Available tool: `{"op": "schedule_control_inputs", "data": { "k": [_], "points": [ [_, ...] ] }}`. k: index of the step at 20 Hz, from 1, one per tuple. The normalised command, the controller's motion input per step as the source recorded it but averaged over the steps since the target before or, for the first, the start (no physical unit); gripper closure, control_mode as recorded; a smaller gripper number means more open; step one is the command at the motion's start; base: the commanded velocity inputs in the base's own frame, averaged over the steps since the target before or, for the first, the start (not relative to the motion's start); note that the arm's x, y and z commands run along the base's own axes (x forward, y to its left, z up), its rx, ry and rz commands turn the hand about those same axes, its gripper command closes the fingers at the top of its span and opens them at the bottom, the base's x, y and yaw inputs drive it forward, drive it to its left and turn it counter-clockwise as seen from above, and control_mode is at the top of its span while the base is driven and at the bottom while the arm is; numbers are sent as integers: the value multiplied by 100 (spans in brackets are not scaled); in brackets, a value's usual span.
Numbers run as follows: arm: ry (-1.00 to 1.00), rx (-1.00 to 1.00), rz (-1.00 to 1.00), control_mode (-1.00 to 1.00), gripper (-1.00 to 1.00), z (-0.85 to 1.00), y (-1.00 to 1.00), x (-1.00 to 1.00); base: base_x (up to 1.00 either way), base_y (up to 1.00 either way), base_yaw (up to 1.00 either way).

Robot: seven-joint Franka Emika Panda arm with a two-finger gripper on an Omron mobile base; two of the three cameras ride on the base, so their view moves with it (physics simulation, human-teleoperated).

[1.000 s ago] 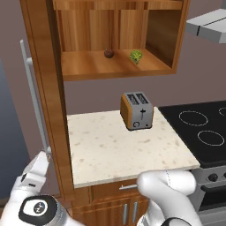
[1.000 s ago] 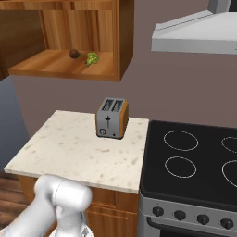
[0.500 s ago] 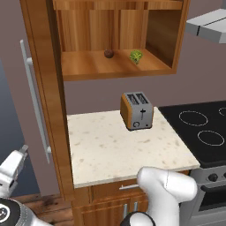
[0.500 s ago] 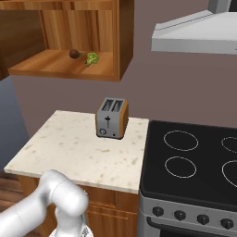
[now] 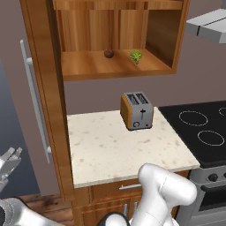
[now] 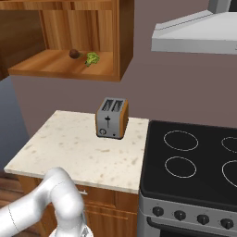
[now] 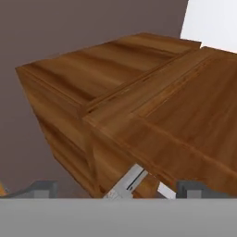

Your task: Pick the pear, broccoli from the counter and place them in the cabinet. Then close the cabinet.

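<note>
Already the pear (image 5: 108, 54) and the broccoli (image 5: 136, 56) lie on the wooden shelf inside the cabinet (image 5: 117, 70), near each other but apart, so I judge only the closing remains. The cabinet's door (image 5: 46, 101) stands swung out, edge-on in the left base view, with its silver bar handle (image 5: 36, 101) on the outer face. The gripper (image 5: 9, 161) sits low and left of that door, apart from it; in the hand view I see the wood panels and a piece of the handle (image 7: 129, 181) just above the finger tips. I cannot tell how wide the jaws stand, and they hold nothing that I can see. My concerns: a push landing on the handle rather than the flat panel could slip off; a push close to the hinge side would likely stall the door short of shut; a fast swing could jolt the round pear on its shelf. The desk (image 5: 119, 145) carries only a toaster (image 5: 137, 110), well clear of the door's sweep.
</note>
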Motion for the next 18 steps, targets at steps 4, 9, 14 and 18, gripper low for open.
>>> {"op": "schedule_control_inputs", "data": {
  "k": [4, 9, 14, 18],
  "points": [
    [-27, -12, -4, -100, -100, 33, 0, 3, 0, 0, 0],
    [-23, -4, -3, -100, -100, 9, -11, 0, 0, 0, 0],
    [-26, 0, 0, -100, -100, 8, -35, -22, 0, 0, 0],
    [-20, 1, 0, -100, -100, 43, -48, -30, 0, 0, 0]
  ]
}}
